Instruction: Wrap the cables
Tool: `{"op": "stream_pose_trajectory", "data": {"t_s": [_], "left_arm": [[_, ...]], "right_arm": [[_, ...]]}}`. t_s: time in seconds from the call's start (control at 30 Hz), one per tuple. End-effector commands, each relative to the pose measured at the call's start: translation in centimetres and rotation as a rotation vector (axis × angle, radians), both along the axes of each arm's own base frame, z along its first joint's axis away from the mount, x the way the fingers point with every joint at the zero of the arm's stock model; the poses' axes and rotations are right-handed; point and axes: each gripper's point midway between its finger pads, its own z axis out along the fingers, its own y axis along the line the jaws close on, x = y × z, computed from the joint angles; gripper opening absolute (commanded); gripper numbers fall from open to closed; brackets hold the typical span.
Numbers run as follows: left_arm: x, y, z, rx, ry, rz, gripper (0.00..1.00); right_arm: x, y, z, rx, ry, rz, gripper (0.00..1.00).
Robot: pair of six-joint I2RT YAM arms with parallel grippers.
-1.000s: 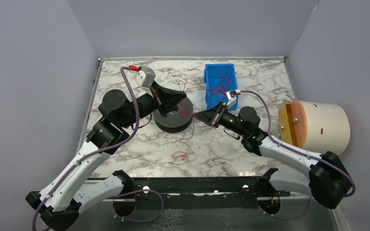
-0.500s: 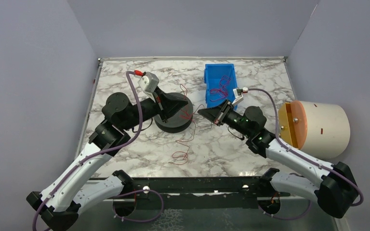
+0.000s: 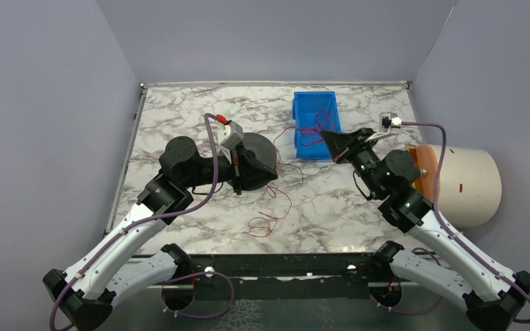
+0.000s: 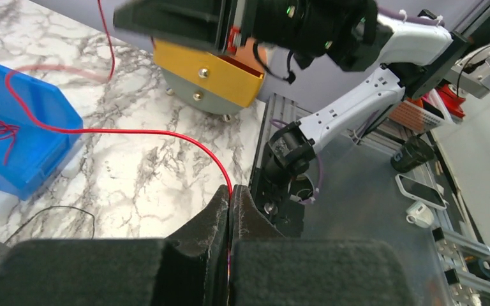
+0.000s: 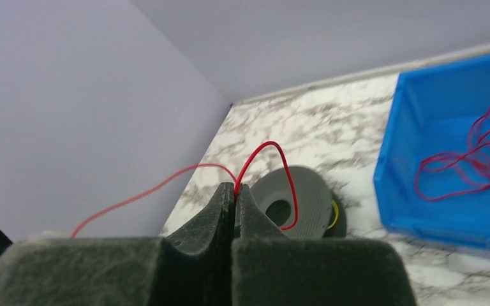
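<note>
A thin red cable (image 3: 265, 223) lies in loose loops on the marble table and rises to both grippers. My left gripper (image 3: 273, 178) is shut on it just right of the dark grey spool (image 3: 259, 145); in the left wrist view the cable (image 4: 134, 132) leaves the closed gripper (image 4: 230, 193) toward the bin. My right gripper (image 3: 324, 133) is shut on the red cable beside the blue bin; in the right wrist view the cable (image 5: 274, 150) arches from the shut gripper (image 5: 235, 189) down to the spool (image 5: 296, 201).
The blue bin (image 3: 314, 96) at the back centre holds more red cable (image 3: 310, 131), as the right wrist view (image 5: 466, 159) shows. A cream cylinder with a gold lid (image 3: 459, 183) lies at the right edge. A thin black cable (image 4: 57, 213) lies on the table.
My right gripper has swung right and back, from beside the spool to the bin, drawing the red cable with it. My left gripper has moved forward and right off the spool's top.
</note>
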Motion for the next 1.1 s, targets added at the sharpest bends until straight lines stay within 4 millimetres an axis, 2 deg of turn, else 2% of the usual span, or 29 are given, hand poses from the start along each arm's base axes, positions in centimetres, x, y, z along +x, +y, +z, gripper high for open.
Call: {"op": "stream_pose_trajectory", "data": {"t_s": [0.0,0.1,0.2,0.3,0.43,0.53,0.77,0.97,1.07], "left_arm": [[-0.8,-0.7,-1.1,0.011,-0.002,-0.085,0.00],[0.3,-1.4,-2.5,0.042,0.039,-0.073,0.00],[2.2,-1.7,-4.0,0.085,0.077,0.004,0.02],[4.0,-1.8,-5.3,0.144,0.103,0.080,0.20],[5.3,-1.6,-6.2,0.184,0.110,0.138,0.53],[6.2,-0.9,-6.2,0.210,0.096,0.206,0.64],[8.1,1.4,-5.1,0.244,0.047,0.381,0.70],[7.4,1.8,-3.1,0.217,-0.004,0.368,0.72],[6.8,1.8,-2.1,0.199,-0.037,0.344,0.72]], "right_arm": [[0.7,-4.6,3.5,-0.126,-0.105,-0.214,0.01],[0.5,-5.6,5.4,-0.151,-0.146,-0.250,0.01],[0.3,-6.3,7.0,-0.174,-0.176,-0.271,0.01],[0.1,-6.6,8.2,-0.201,-0.204,-0.274,0.01],[-0.4,-6.2,9.5,-0.234,-0.238,-0.236,0.01],[-0.6,-5.8,9.8,-0.258,-0.240,-0.208,0.01],[-1.1,-3.9,9.6,-0.313,-0.247,-0.099,0.01],[-2.0,-1.1,8.9,-0.350,-0.254,0.067,0.01],[-2.9,1.0,7.8,-0.383,-0.244,0.202,0.01]]}}
